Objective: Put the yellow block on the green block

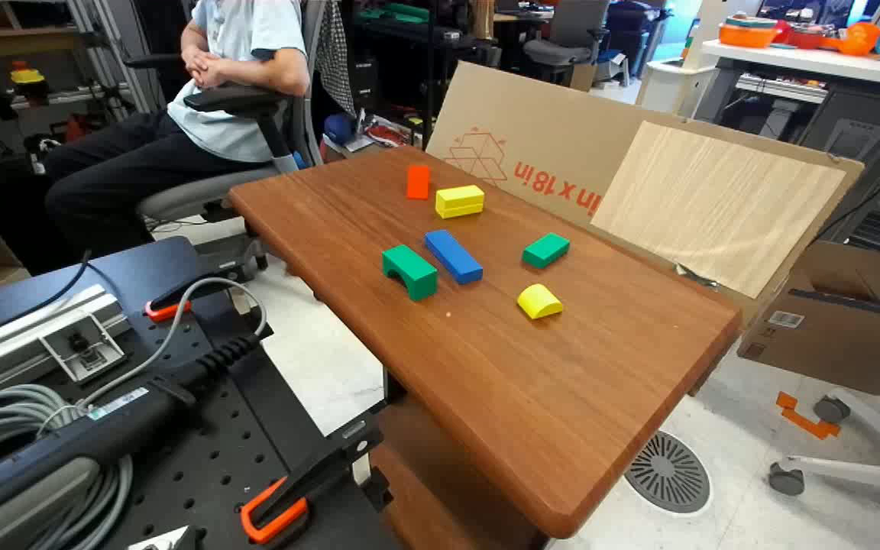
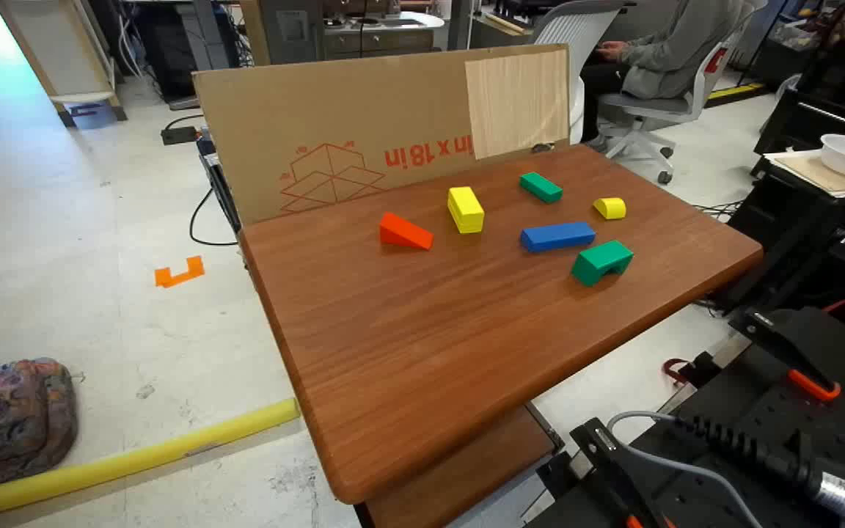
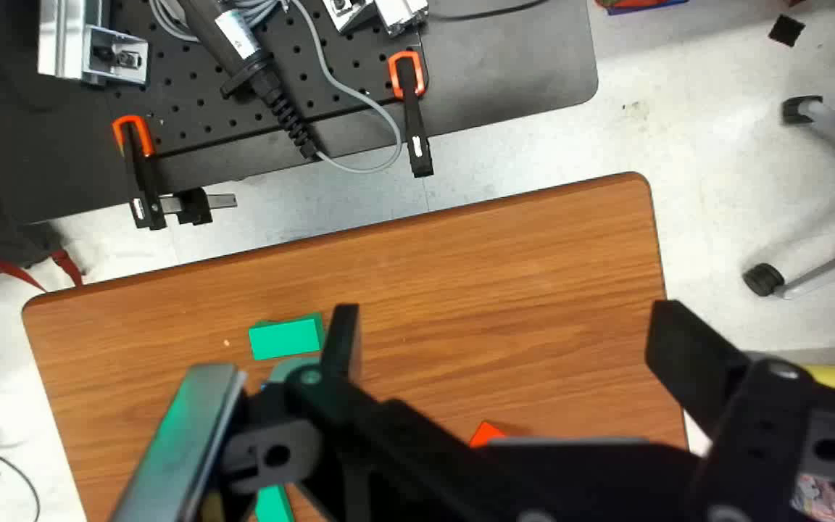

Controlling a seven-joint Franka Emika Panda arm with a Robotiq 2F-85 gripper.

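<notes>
The yellow block [image 1: 459, 201] is an oblong brick with a seam along its side, like two thin slabs stacked. It lies on the table and also shows in an exterior view [image 2: 466, 210]. Two green blocks show: a larger bridge-shaped one with an arch cut beneath [image 1: 410, 270] [image 2: 603, 262], and a smaller flat rectangular one [image 1: 546, 250] [image 2: 541, 188]. In the wrist view the arched one [image 3: 287, 338] is left of the fingers and the flat one [image 3: 273, 504] is mostly hidden. My gripper [image 3: 506, 306] is wide open and empty, high above the table; neither exterior view shows it.
A blue block [image 1: 454, 257] lies beside the green arch. A red wedge [image 2: 404, 231] stands near the yellow block. A yellow half-round block [image 1: 540, 302] lies near the flat green one. A cardboard sheet [image 2: 364, 110] stands along one table [image 1: 532, 382] edge. A black bench [image 3: 504, 65] is opposite.
</notes>
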